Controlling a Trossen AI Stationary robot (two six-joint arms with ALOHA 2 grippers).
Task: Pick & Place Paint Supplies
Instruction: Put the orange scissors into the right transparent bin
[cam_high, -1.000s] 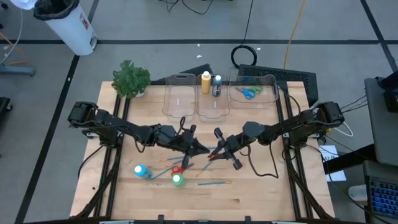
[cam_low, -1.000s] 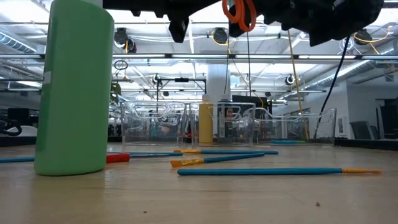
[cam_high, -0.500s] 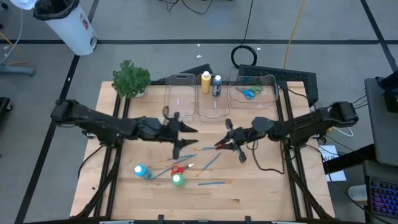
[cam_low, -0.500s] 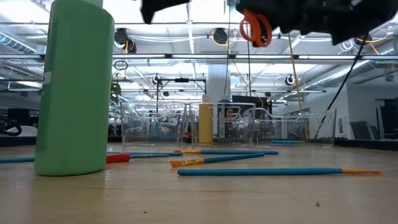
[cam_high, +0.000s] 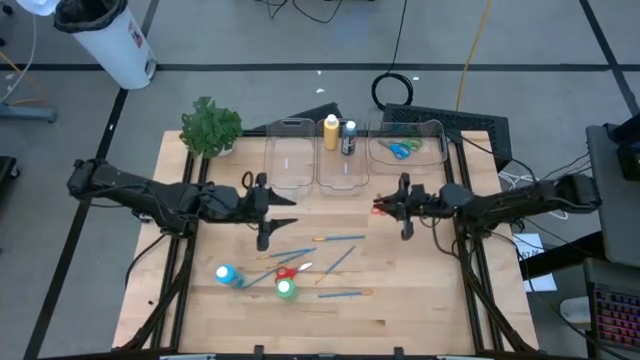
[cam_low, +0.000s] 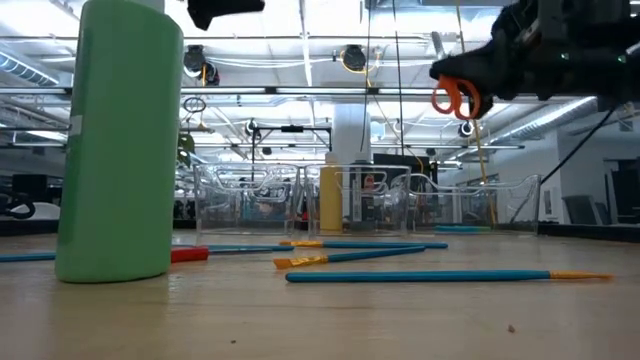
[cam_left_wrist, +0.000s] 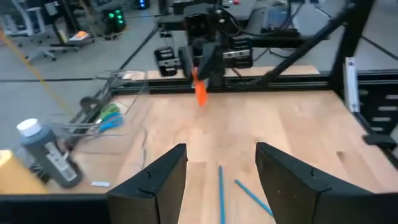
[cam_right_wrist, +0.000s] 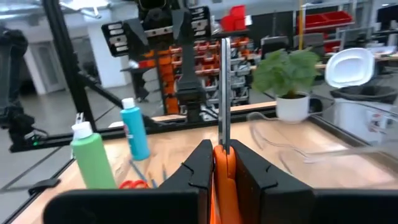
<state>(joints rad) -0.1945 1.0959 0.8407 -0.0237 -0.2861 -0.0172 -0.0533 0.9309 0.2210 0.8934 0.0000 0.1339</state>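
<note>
Wooden table (cam_high: 420, 300) holds several blue brushes (cam_high: 340, 238), one red scissors (cam_high: 286, 272), a blue bottle (cam_high: 227, 274) and a green bottle (cam_high: 286, 289); your right gripper (cam_high: 385, 208) pinches orange scissors (cam_high: 381, 208) up high; your left gripper (cam_high: 283, 211) hangs spread wide.

Table (cam_high: 420, 300): light wood planks, smooth, matt. Bins (cam_high: 340, 165): clear plastic, glossy. Scissors (cam_right_wrist: 222, 149) clamped in the right gripper (cam_right_wrist: 224, 163): bare metal blades, orange plastic handles. Green bottle (cam_right_wrist: 93, 158) and blue bottle (cam_right_wrist: 134, 132), beyond that gripper: opaque plastic, white caps. Both grippers' fingers (cam_left_wrist: 158, 183): dark, matt plastic.
</note>
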